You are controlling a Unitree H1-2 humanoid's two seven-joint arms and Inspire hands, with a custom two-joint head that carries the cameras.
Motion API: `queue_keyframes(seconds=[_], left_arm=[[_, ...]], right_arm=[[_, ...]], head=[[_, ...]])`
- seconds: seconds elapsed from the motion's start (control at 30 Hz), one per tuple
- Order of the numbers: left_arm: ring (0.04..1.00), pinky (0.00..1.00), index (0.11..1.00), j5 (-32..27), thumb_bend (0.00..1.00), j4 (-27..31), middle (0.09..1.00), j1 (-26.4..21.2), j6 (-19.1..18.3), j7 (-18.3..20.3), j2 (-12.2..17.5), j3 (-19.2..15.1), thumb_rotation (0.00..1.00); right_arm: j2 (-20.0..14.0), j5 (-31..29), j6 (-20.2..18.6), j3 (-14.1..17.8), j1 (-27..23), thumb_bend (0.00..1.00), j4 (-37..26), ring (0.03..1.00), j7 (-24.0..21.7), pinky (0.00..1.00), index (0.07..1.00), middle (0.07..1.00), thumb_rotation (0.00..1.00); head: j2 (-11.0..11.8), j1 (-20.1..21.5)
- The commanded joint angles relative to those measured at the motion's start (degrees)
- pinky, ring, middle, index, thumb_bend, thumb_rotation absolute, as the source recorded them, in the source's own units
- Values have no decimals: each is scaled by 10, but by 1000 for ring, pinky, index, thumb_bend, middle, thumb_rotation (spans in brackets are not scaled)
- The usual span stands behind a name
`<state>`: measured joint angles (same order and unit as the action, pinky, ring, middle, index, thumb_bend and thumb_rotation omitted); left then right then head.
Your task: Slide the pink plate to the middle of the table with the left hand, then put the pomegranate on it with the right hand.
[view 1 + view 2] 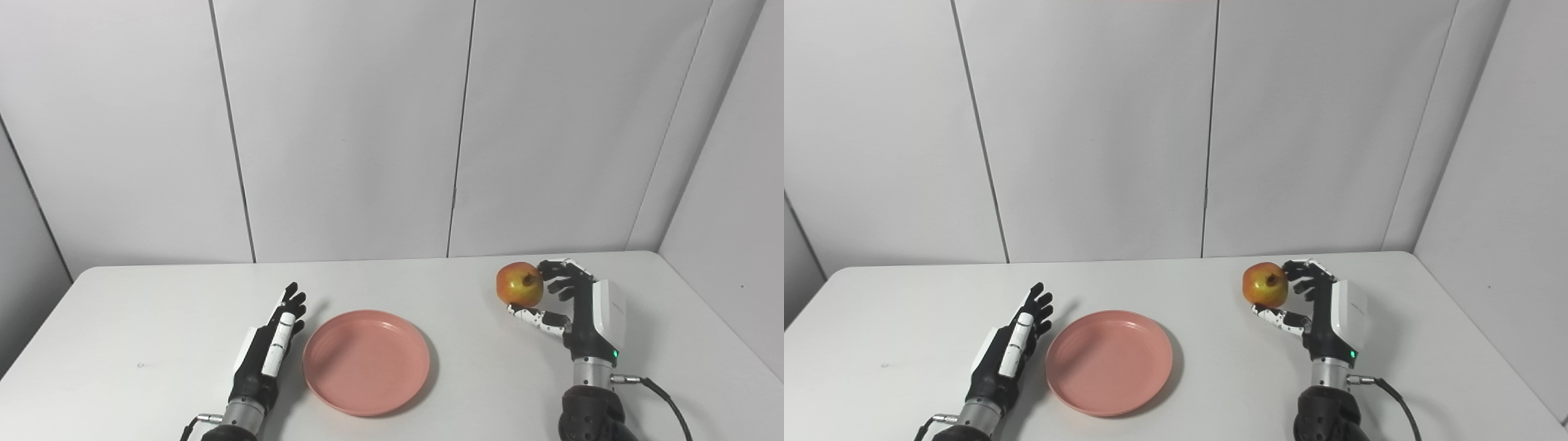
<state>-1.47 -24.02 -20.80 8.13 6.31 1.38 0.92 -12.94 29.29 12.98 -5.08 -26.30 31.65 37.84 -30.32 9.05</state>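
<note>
Left eye view: your right hand [579, 306] grips pomegranate [519, 285] right of centre, calyx facing camera; left hand [269, 346] flat, fingers spread, beside pink plate [366, 361].

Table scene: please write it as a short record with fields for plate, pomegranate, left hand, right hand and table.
plate: pink plate, nothing on it, near the middle of the table toward the front
pomegranate: pomegranate, right of the plate, held between fingers and thumb; whether it is off the table cannot be told
left hand: left hand, open, fingers straight, beside the plate's left rim; contact unclear
right hand: right hand, shut on the pomegranate
table: white table
</note>
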Motion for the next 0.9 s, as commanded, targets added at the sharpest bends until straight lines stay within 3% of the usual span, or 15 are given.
queue_keyframes(seconds=[0.0,0.87], left_arm=[[973,960,968,0,580,-6,974,8,13,-2,-1,2,1000],[996,1000,985,-7,560,-13,993,5,14,11,-4,4,1000]], right_arm=[[-1,9,25,-1,-20,522,-22,460,2,397,524,451,0],[30,29,62,-35,4,521,-73,489,-35,423,523,460,0]], head=[[-1,-1],[-1,-1]])
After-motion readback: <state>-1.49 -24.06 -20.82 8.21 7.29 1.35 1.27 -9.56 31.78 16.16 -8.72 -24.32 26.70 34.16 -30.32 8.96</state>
